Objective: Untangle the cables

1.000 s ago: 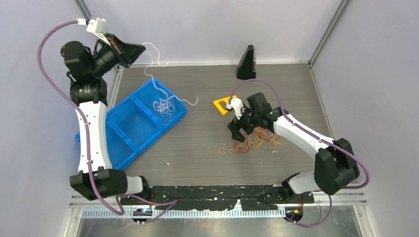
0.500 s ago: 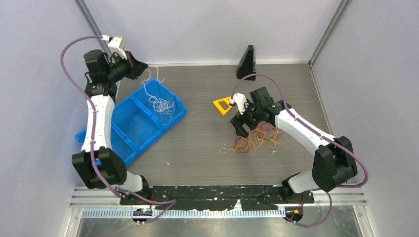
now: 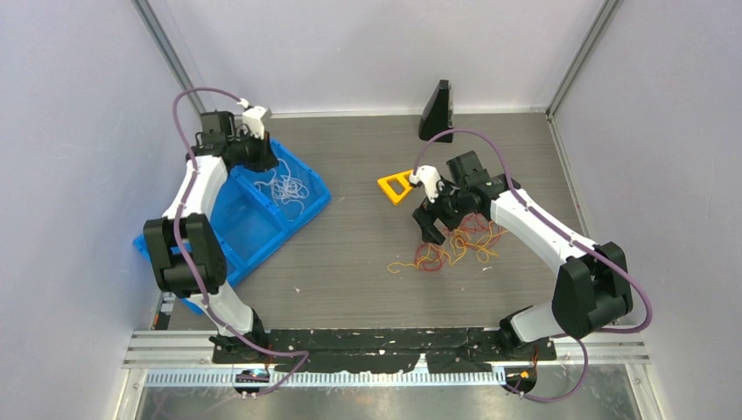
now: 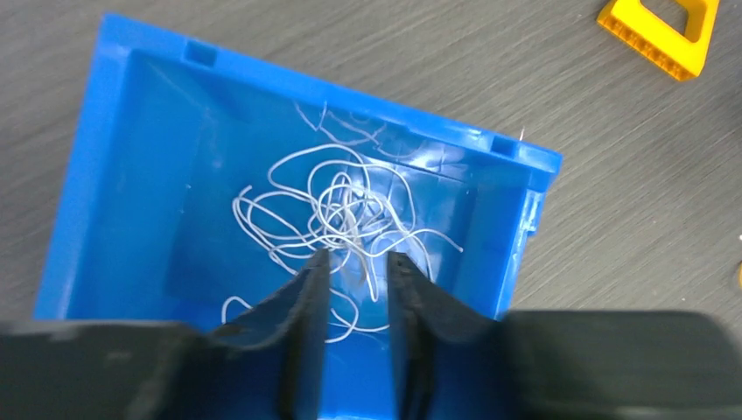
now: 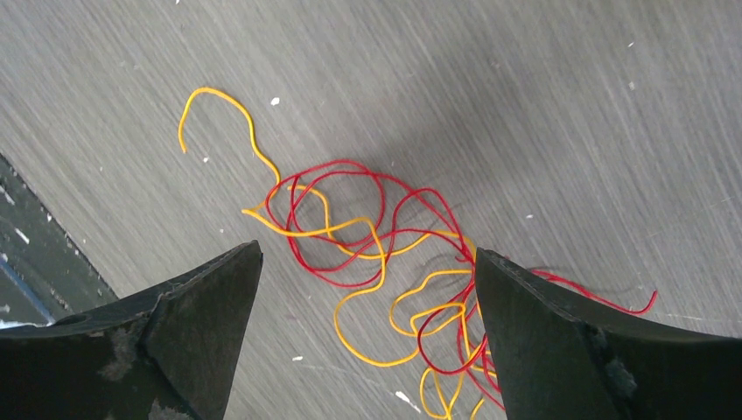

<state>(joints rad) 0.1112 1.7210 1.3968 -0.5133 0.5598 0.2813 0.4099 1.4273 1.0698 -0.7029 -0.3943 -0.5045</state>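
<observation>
A tangle of white cable (image 3: 285,186) (image 4: 341,203) lies loose in the far compartment of the blue bin (image 3: 234,223) (image 4: 122,175). My left gripper (image 3: 261,160) (image 4: 357,259) hangs just over that compartment, its jaws a narrow gap apart with nothing held; strands run below the gap. Red and yellow cables (image 3: 457,246) (image 5: 350,166) lie knotted together on the table. My right gripper (image 3: 430,229) (image 5: 367,252) hovers above their left part, wide open and empty.
A yellow triangular piece (image 3: 394,185) (image 4: 665,33) lies left of the right arm. A black stand (image 3: 437,112) sits at the back edge. The bin's near compartments hold nothing I can see. White specks dot the grey table.
The left arm has swung down from high at the back left to the bin. The white cable that trailed from it now lies wholly inside. The right gripper shifted slightly.
</observation>
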